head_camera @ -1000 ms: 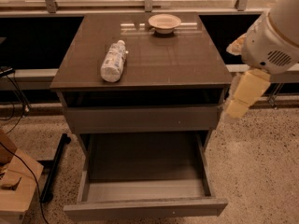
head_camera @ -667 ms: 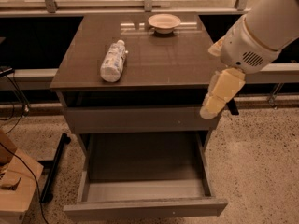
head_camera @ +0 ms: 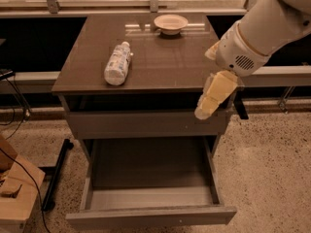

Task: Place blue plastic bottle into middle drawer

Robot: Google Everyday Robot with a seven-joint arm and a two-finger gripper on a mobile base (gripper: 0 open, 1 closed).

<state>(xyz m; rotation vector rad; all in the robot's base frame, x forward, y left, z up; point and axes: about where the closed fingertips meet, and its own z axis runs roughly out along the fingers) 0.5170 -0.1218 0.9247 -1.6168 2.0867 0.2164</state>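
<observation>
The blue plastic bottle (head_camera: 118, 63) lies on its side on the left-centre of the counter (head_camera: 170, 62). Its white cap points toward the far side and its base sits near the near edge, a little short of it. It is well apart from the left edge too. A shallow cream bowl (head_camera: 170, 23) stands upright close to the far edge, right of centre and well apart from the bottle. A broad stretch of dark counter surface shows between the bottle and the right edge.

The gripper (head_camera: 204, 111) hangs at the near right corner of the counter, just past the near edge, and is tilted down and to the left. From this view it overlaps the right end of the upper drawer front (head_camera: 141, 124). Nothing shows in its hold, and it is fully open. The white arm (head_camera: 262, 33) behind it comes in from the upper right, above the counter's right edge.

Below, the middle drawer (head_camera: 150, 216) is pulled out toward the near side. Its grey floor shows from side wall to side wall, and its flat front is the nearest edge. The gripper is above the drawer's far right corner. A wooden box (head_camera: 17, 198) and a black bar (head_camera: 57, 171) sit on the speckled floor left of the drawer.
</observation>
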